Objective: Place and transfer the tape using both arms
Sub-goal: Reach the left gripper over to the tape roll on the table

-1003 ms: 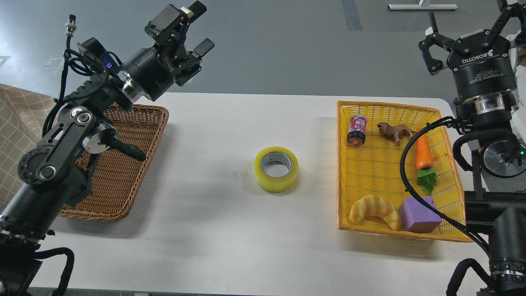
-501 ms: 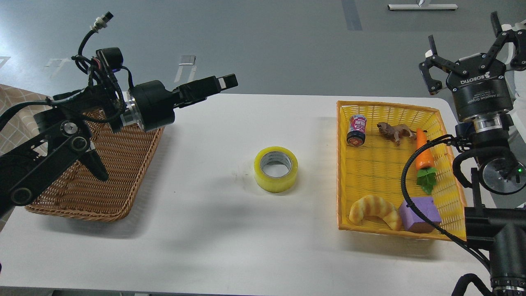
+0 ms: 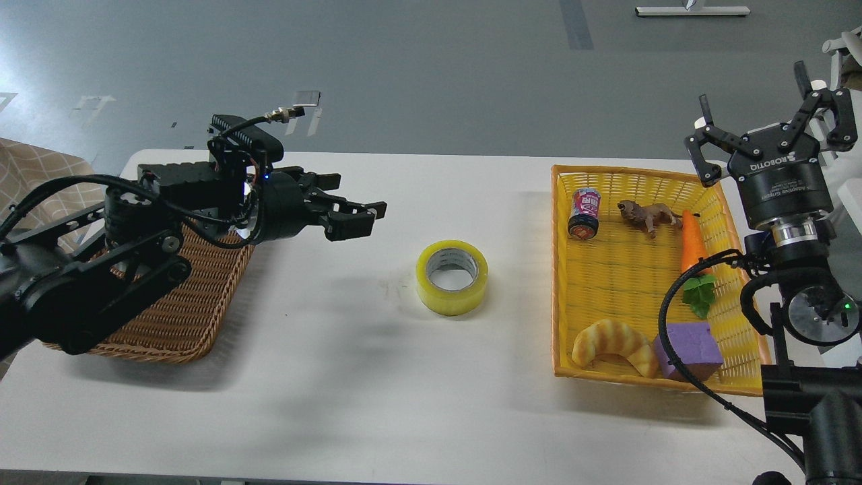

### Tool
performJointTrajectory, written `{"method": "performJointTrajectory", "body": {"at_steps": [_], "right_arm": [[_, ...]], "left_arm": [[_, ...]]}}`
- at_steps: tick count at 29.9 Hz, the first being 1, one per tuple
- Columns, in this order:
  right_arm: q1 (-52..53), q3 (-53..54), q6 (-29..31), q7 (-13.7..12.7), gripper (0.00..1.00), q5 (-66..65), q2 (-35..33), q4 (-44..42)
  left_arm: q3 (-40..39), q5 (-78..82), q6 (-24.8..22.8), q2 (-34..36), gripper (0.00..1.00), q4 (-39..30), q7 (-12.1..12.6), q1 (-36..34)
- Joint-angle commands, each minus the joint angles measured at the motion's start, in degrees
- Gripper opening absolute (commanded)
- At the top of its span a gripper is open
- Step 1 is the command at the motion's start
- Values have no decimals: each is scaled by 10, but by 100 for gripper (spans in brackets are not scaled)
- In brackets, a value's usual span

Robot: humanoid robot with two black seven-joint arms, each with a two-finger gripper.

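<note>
White laminate forms the table (image 3: 377,377), which carries everything else. On its right side sits a yellow woven basket (image 3: 633,174); on the left sits a brown wicker basket (image 3: 175,316), with the left arm crossing above it so that nothing inside can be made out. The left gripper (image 3: 353,215) points rightward over the bare tabletop, its fingers spread apart and holding nothing, short of the tape. The right gripper (image 3: 768,131) stands upright beyond the yellow basket's far right corner, its fingers splayed wide and empty.

Between the two baskets, resting flat on the table with its hole facing up, lies the tape (image 3: 452,277): a wide roll of translucent yellow with a grey-white core, touched by neither gripper.

Inside the yellow basket, a golden croissant (image 3: 614,345) and a purple block (image 3: 688,349) lie side by side at the near edge. An orange carrot (image 3: 693,252) with green leaves lies along the right wall. A small can (image 3: 584,213) and a brown lion figure (image 3: 646,215) lie toward the far edge.
</note>
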Motion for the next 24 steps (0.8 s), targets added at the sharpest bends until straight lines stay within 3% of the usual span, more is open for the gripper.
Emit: {"method": "performJointTrajectory", "body": {"at_steps": [1,10,12,24], "right_arm": [[-16,8,0,1,100,2,0,0],[-24,13,0,1,100,7,0,-5],[-24,13,0,1,100,7,0,-7],[-24,13,0,1,100,7,0,-12]], "left_arm": [[14,18,-1,-19,98,3,30,-20],[16,19,-7,-108,98,11,146,-42],[23,19,-7,-125,98,21,158,-42],[76,17,-7,-208,98,120,172,-52]]}}
